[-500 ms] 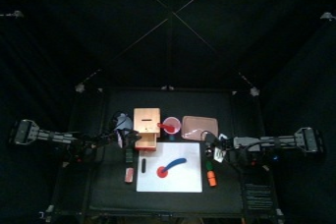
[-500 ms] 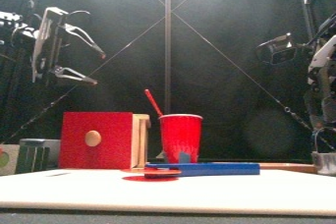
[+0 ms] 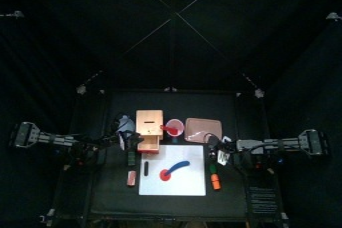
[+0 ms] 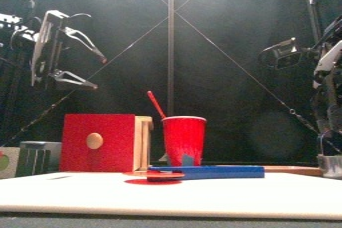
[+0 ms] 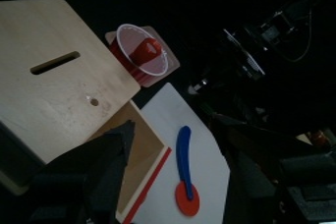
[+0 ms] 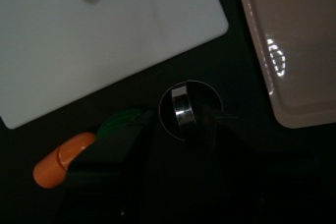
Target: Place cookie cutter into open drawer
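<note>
Nearest the table's front lay a white board (image 4: 171,194) with a flat red disc (image 4: 154,178) and a long blue piece (image 4: 214,172) on it, clutter the task did not call for. Behind them stood a red cup (image 4: 183,139) and, just beside it, the drawer (image 4: 100,142), its red knobbed face turned frontward; from above it looked pulled out, so the way in was probably from overhead. The cookie cutter (image 6: 182,105), a small metal ring, sat on the bare black table between the board's edge and a pale pink tray (image 6: 296,41), near an orange item (image 6: 66,159) and well apart from the drawer. The right gripper (image 3: 223,158) hung low, close over the ring, seemingly lined up to grasp it; its jaws were apart. The left gripper (image 4: 83,57) hovered high above the drawer's side with jaws spread and empty, likely kept clear of the path
</note>
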Controlling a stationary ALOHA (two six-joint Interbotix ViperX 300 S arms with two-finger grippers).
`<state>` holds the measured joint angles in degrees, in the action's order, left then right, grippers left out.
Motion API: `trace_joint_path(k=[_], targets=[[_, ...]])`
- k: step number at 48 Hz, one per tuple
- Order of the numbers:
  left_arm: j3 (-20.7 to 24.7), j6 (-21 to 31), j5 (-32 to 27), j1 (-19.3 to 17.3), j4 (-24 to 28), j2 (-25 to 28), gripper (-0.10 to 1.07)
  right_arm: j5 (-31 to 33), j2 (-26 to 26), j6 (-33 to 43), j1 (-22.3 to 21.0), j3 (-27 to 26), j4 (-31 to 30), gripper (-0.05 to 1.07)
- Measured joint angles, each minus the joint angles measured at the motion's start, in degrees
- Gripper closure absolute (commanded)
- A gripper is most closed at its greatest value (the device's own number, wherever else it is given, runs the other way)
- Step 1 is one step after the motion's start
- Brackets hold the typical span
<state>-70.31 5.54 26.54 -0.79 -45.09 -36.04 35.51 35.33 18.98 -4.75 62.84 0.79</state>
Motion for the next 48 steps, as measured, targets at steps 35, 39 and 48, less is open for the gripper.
trace_joint_path(k=[35, 39, 48], targets=[[-0.1, -0.5, 0.8, -5.1, 1.0, -2.5, 0.02, -20.6, -8.0, -0.1, -1.3, -14.3, -3.5, 0.53], [-0.3, -0.4, 1.0, -6.4, 1.4, -3.0, 0.02, -24.8, -11.9, -0.2, -1.7, -17.7, -3.8, 0.53], [-0.4, -0.3, 1.1, -8.2, 1.8, -3.3, 0.02, -31.3, -21.5, -0.7, -2.1, -25.8, -4.6, 0.53]])
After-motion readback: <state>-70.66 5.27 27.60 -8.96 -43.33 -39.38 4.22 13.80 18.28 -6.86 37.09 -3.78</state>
